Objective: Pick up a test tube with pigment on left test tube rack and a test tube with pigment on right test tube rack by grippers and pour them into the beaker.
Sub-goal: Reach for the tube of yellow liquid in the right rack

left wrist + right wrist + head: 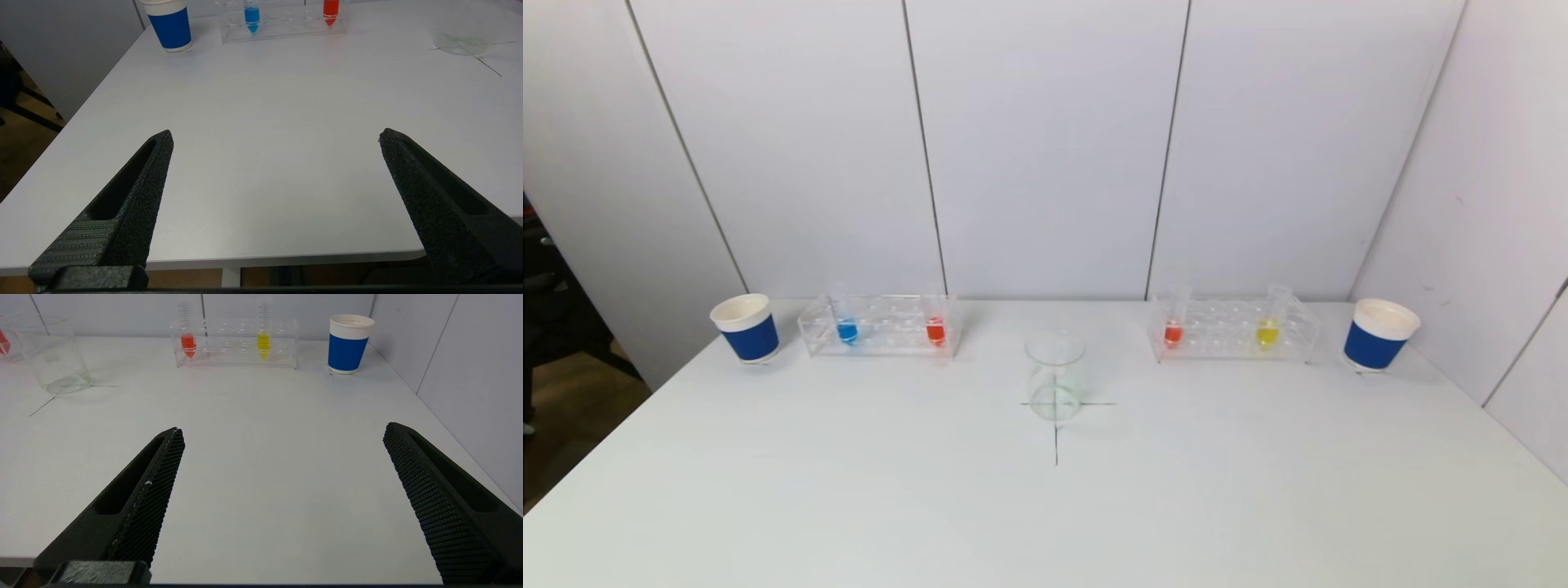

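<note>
The beaker (1054, 376) is being taken as the landmark; it is standing upright on a pen-drawn cross in the middle of the white surface (1045, 506), with no pigment seen inside.

The left test tube rack (880, 326) is being seen left of the beaker and a little farther back, with a blue tube (847, 325) at its outer end and a red tube (935, 324) at the end nearer the beaker, both upright in their holes. The right test tube rack (1232, 329) is sitting right of the beaker, carrying an orange-red tube (1173, 327) at the near-beaker end and a yellow tube (1267, 327) toward the far end. A blue paper cup (746, 327) is standing beyond the left rack, another cup (1379, 334) beyond the right rack.

The left hand (276, 136) is being held well above the near edge of the surface, well short of the beaker, pointing toward the racks, fingers spread wide, nothing between them. The right hand (284, 433) is being held the same way on the other side, wide and empty.
</note>
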Tool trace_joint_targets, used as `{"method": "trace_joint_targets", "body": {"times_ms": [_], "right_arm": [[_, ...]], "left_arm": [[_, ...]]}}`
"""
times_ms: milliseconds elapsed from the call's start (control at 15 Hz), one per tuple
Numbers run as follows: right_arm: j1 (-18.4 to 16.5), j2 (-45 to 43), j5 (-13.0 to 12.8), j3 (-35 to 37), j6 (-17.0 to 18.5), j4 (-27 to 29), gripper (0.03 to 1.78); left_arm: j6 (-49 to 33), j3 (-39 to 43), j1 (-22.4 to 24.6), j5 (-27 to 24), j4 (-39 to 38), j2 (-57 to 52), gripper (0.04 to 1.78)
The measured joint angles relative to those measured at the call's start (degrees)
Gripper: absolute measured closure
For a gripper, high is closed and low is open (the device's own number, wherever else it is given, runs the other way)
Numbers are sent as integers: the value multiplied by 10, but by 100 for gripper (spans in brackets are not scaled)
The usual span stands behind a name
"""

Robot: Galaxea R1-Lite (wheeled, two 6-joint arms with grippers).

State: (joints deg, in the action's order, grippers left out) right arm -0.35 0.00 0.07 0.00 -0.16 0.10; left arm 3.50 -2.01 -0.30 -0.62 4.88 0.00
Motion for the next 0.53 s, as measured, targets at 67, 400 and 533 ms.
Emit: {"method": "trace_joint_targets", "body": {"times_ms": [67,400,533], "right_arm": [[0,0,0,0,0,0,4],[0,0,0,0,0,0,4],[0,0,0,0,0,0,4]], "left_arm": [[0,0,0,0,0,0,6],[0,0,0,0,0,0,6],[0,0,0,0,0,0,6]]}}
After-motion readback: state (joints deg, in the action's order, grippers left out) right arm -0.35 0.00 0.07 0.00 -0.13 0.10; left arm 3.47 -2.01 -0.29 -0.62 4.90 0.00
